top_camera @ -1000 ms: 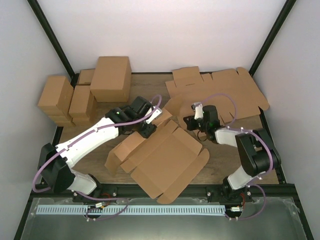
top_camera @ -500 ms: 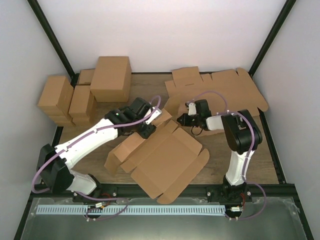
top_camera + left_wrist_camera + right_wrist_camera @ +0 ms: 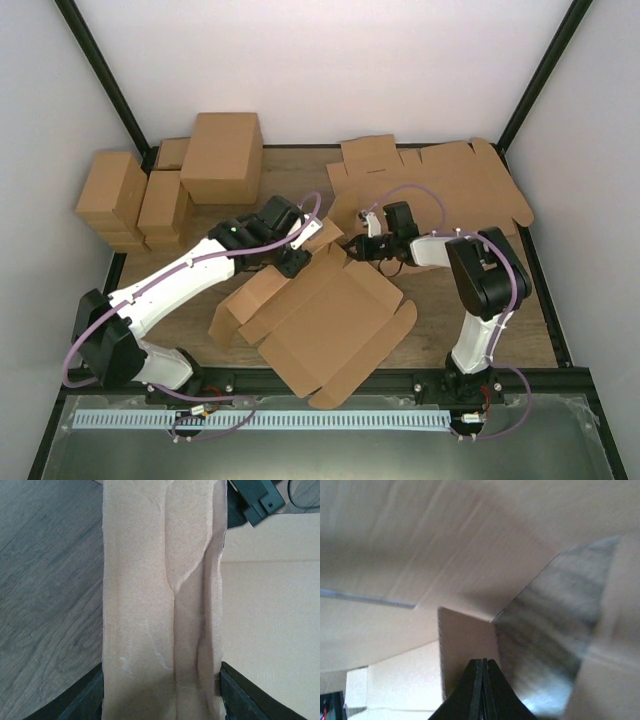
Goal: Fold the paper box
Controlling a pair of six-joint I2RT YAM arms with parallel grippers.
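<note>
The paper box [image 3: 335, 318] is a brown die-cut piece lying half folded in the middle of the table, with flaps open toward the front and left. My left gripper [image 3: 293, 257] is at its far left wall. In the left wrist view the left gripper [image 3: 161, 695] grips a doubled-over strip of the box's wall [image 3: 150, 580] that fills the gap between both fingers. My right gripper [image 3: 363, 247] is shut, its tips at the box's far corner. In the right wrist view the right gripper [image 3: 482, 672] points at an upright flap [image 3: 465, 637] of the box.
Flat die-cut cardboard sheets [image 3: 440, 180] lie at the back right. Folded brown cartons stand at the back left: a large one [image 3: 222, 155] and smaller ones [image 3: 110, 195], [image 3: 165, 205]. Black frame posts rise at both back corners.
My right arm has swung left, bringing its shut gripper from the flat sheets to the box's far corner. The box has shifted slightly. My left gripper has kept its hold.
</note>
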